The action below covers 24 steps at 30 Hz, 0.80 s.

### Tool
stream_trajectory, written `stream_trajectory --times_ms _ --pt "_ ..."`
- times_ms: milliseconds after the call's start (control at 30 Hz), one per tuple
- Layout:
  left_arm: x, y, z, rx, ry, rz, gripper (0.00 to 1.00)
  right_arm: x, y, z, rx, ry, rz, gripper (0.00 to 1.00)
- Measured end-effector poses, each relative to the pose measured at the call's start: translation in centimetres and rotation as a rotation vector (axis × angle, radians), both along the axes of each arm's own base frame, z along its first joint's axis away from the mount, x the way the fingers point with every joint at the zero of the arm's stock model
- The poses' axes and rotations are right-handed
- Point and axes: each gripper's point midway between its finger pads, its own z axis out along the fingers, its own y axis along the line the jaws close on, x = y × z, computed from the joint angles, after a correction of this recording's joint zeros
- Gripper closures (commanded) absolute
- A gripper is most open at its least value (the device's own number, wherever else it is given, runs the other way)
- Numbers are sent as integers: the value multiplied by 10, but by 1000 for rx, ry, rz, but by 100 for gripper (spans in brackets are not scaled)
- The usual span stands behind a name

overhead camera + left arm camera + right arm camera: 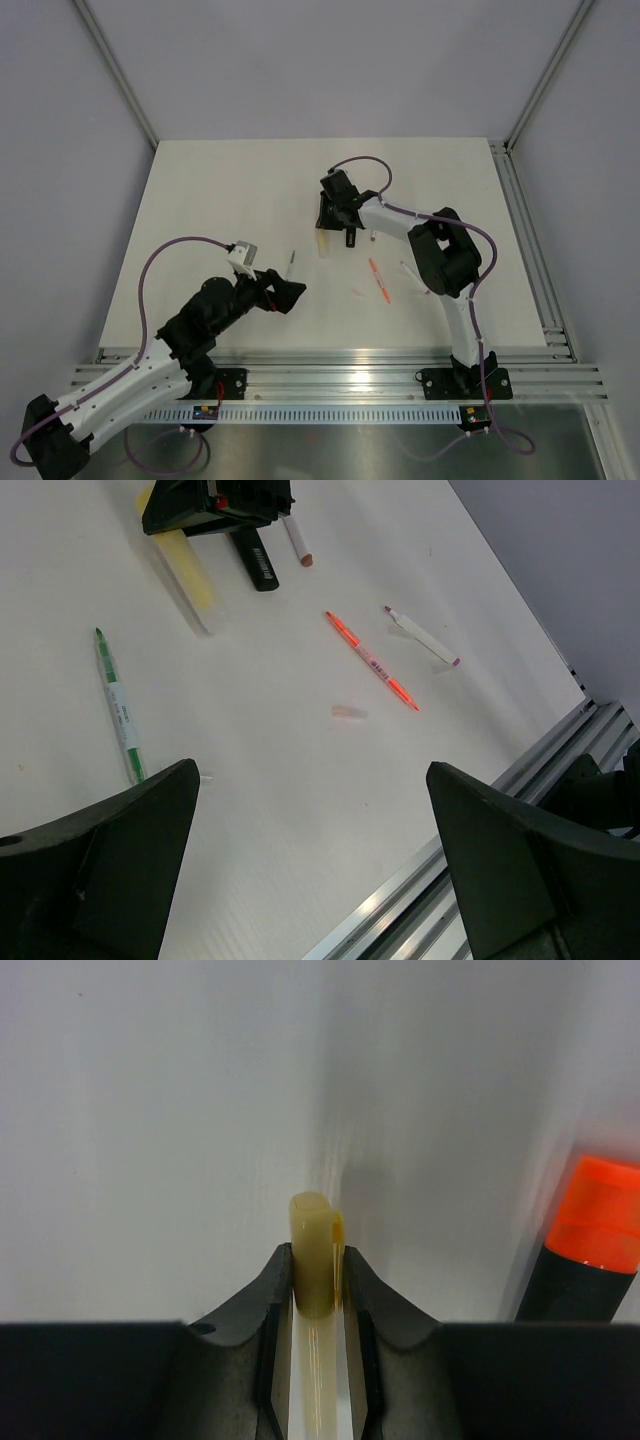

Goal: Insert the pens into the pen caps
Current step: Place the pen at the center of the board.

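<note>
One, the left pincer (310,770), stands spread wide; the right pincer (317,1270) pinches the pale yellow highlighter (312,1225).

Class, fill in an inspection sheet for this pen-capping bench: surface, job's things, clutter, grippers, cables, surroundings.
Surface: white table, plain and flat.
Job's things: pale yellow highlighter, black highlighter, orange-red pen, white pen, green-tipped pen, brown-tipped pen, pale cap.
Clutter: nothing seen.
Grippers: left gripper open, holding nothing; right gripper shut on pale yellow highlighter.
Cables: purple cables loop along both arms, away from the pens.
Surroundings: aluminium rails at the near edge; grey walls.
</note>
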Motion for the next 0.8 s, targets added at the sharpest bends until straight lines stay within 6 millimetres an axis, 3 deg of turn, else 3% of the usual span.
stream_trajectory --times_ms 233,467,567,667,733,800 --pt "0 0 -1 4 -1 -1 1 -2 -5 -4 -30 17 -5 55" --pt "2 1 -2 8 3 9 1 -3 -5 11 -28 2 16 37" --pt "2 1 0 -15 18 24 1 -12 -6 39 14 -29 34 34" --pt "0 0 11 -72 46 39 1 -30 -10 82 85 -85 68 31" --pt "0 -2 35 -136 46 47 1 -48 -18 117 140 -145 96 31" --pt "1 -3 73 -198 30 53 1 -68 -28 143 181 -191 117 31"
